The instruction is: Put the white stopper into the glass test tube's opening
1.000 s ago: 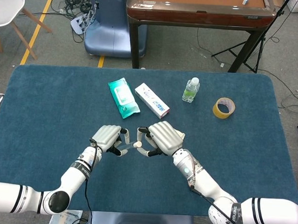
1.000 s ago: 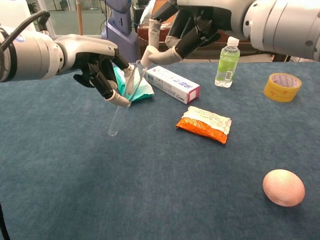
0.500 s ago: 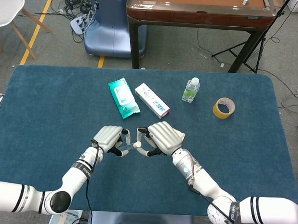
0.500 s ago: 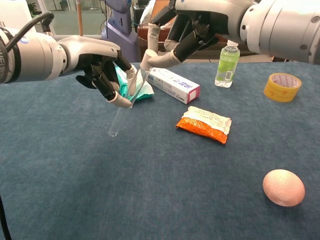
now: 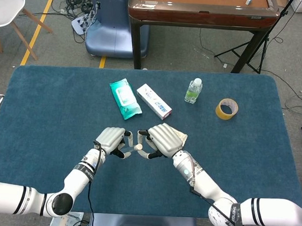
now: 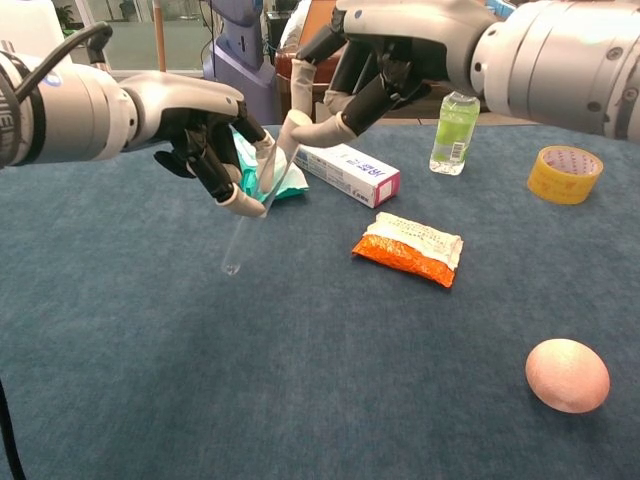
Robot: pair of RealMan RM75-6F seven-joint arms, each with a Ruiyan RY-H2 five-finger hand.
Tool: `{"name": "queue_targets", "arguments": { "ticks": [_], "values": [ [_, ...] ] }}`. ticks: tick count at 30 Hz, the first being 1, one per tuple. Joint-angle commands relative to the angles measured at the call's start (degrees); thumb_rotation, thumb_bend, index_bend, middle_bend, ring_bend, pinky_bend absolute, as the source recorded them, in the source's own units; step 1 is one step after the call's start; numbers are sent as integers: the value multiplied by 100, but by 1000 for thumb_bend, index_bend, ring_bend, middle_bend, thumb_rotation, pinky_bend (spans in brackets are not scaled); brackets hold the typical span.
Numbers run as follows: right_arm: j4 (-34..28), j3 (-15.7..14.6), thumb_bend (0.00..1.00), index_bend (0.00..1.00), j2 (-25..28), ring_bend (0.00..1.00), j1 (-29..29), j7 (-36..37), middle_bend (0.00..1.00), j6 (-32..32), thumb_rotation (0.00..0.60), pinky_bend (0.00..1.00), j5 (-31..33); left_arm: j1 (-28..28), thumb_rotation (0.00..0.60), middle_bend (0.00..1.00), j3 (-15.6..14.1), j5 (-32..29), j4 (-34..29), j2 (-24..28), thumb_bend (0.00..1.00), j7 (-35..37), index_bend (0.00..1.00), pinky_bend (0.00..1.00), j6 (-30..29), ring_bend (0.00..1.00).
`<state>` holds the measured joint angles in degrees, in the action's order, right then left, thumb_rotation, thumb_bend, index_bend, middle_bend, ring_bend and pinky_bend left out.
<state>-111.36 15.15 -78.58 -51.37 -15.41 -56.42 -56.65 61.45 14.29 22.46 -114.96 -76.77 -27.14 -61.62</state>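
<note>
From the head view, the left hand (image 5: 110,140) and right hand (image 5: 162,139) meet just nearer than the toothpaste box (image 5: 153,101), fingers closed around something small between them. In the chest view the left hand (image 6: 205,125) pinches the glass test tube (image 6: 248,218) near its mouth, tilted, above the tabletop (image 6: 300,380). The right hand (image 6: 375,65) nips the white stopper (image 6: 294,124) at that mouth. Thin glass: light, slick, breakable, so best gripped close to the rim.

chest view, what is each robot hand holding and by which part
The left robot hand grips the glass test tube on its upper part, below the opening, with the closed end hanging free. The right robot hand pinches the white stopper at its fingertips, at the tube's mouth.
</note>
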Motion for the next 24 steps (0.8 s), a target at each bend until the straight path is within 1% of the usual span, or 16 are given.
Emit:
{"name": "queue_targets", "arguments": {
  "ticks": [1, 14, 16, 19, 22, 24],
  "values": [
    [10, -5, 355, 612, -13, 977, -11, -12, 912, -1, 600, 1000, 17, 8, 600, 1000, -7, -10, -4, 5, 270, -12, 654, 1000, -4, 1000],
    [69, -56, 357, 613, -24, 977, -83, -137, 911, 37, 600, 1000, 118, 35, 600, 1000, -62, -65, -49, 73, 270, -90, 655, 1000, -56, 1000],
    [73, -64, 357, 600, -8, 977, -87, -129, 910, 59, 600, 1000, 118, 38, 600, 1000, -75, -74, -37, 76, 270, -102, 655, 1000, -55, 1000],
    [102, -92, 357, 500, 12, 976, -92, -135, 909, 88, 600, 1000, 96, 38, 600, 1000, -95, -69, -15, 71, 270, -113, 654, 1000, -57, 1000],
    [124, -92, 352, 355, 21, 971, -90, -113, 909, 91, 600, 1000, 90, 39, 600, 1000, -118, -62, 13, 58, 270, -126, 655, 1000, -52, 1000],
    [135, -94, 326, 308, 19, 971, -91, -103, 909, 93, 600, 1000, 88, 41, 600, 1000, -134, -61, 31, 53, 270, -139, 655, 1000, -47, 1000]
  ]
}}
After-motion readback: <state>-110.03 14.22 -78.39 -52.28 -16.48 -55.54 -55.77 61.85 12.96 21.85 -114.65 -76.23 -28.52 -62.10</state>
